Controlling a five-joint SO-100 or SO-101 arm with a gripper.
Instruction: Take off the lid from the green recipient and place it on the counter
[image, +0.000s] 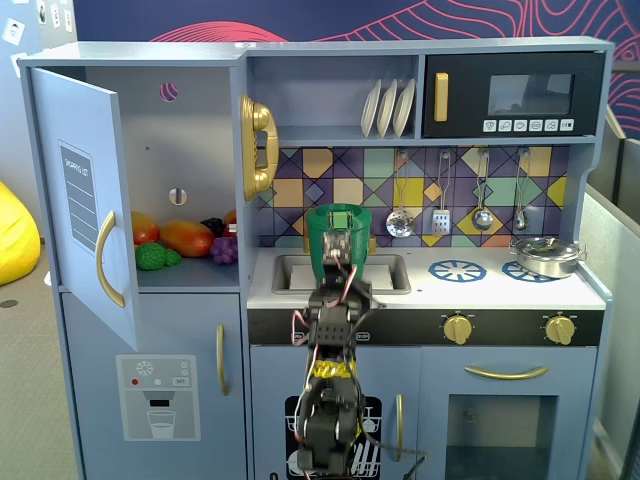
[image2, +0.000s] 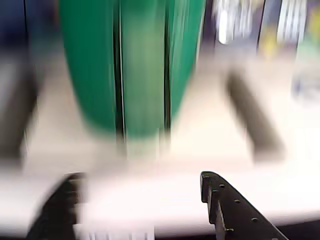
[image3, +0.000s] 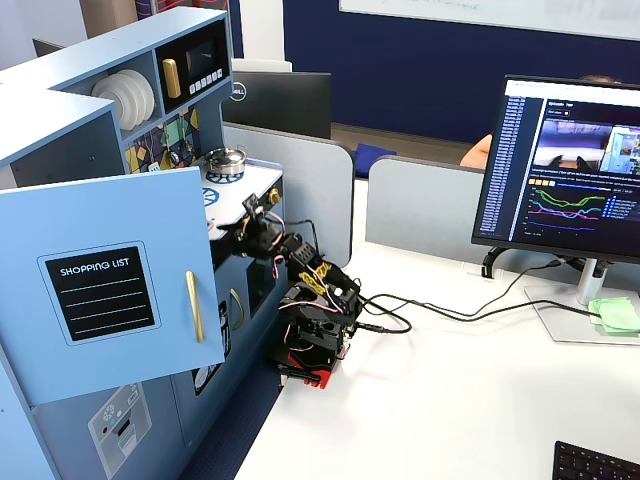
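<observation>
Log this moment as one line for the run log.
gripper: open, empty, facing green recipient | lid: apparently on pot | counter: no lid | wrist view: blurred

The dark green pot (image: 338, 243) stands upright in the sink basin. It is tall and round, with a ribbed vertical strip down its front. Its translucent green lid (image: 338, 210) lies flat on its mouth.
</observation>
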